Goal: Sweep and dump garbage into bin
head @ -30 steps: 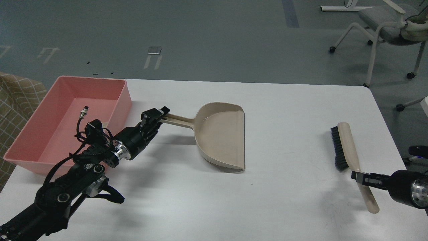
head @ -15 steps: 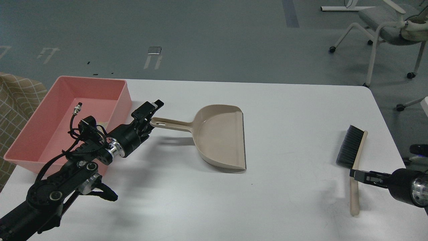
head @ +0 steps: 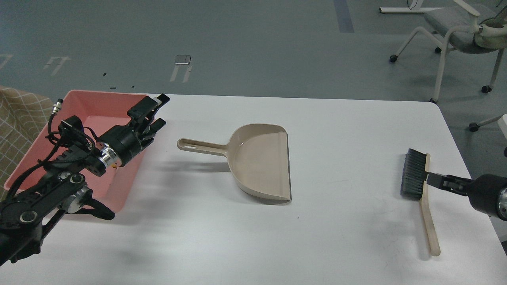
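The pink bin (head: 85, 103) stands at the table's left edge. A bit of the yellow sponge piece shows beside my left wrist, but no pale stick; my left arm covers much of the bin's inside. My left gripper (head: 155, 111) is open and empty over the bin's right wall, well left of the beige dustpan (head: 259, 162), which lies flat on the table with its handle (head: 198, 145) pointing left. My right gripper (head: 431, 180) touches the back of the beige brush (head: 425, 198) beside its black bristles (head: 413, 178). Its fingers are too dark to tell apart.
The white table (head: 336, 237) ends close to the right of the brush. A patterned cloth (head: 20, 114) hangs left of the bin. An office chair (head: 463, 35) stands on the floor beyond the far right corner.
My left gripper let go of the dustpan handle and drew back up-left over the bin. The dustpan settled flat. My right gripper moved up along the brush, which still has its bristles to the left.
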`<state>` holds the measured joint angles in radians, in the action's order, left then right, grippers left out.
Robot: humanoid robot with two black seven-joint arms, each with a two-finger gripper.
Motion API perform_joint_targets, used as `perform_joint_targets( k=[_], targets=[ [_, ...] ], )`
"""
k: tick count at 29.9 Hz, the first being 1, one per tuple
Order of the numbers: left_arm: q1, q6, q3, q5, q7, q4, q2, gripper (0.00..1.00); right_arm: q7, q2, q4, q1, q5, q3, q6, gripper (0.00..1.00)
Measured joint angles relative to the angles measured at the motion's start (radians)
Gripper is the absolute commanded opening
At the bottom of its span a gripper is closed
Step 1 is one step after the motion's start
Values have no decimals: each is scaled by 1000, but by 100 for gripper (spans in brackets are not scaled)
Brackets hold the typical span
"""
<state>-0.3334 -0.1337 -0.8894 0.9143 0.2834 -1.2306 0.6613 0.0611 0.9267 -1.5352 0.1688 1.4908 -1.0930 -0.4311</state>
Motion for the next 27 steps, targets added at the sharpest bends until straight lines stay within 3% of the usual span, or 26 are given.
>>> perform_joint_targets(
  k=[6,14,19,27],
  targets=[
    [-52,-6,-10,-145,9,-4,68,97,7,-126,31,15,-167,-209,6,100],
    [-78,5,-96,-324,10,2,-1,97,3,-582,188,89,-307,-434,37,100],
    [-90,6,-155,-342,8,6,-68,97,0,-730,208,121,-324,-479,69,100],
    [-109,7,-212,-345,4,43,-137,97,-1,-914,287,249,-353,-484,224,100]
  ],
)
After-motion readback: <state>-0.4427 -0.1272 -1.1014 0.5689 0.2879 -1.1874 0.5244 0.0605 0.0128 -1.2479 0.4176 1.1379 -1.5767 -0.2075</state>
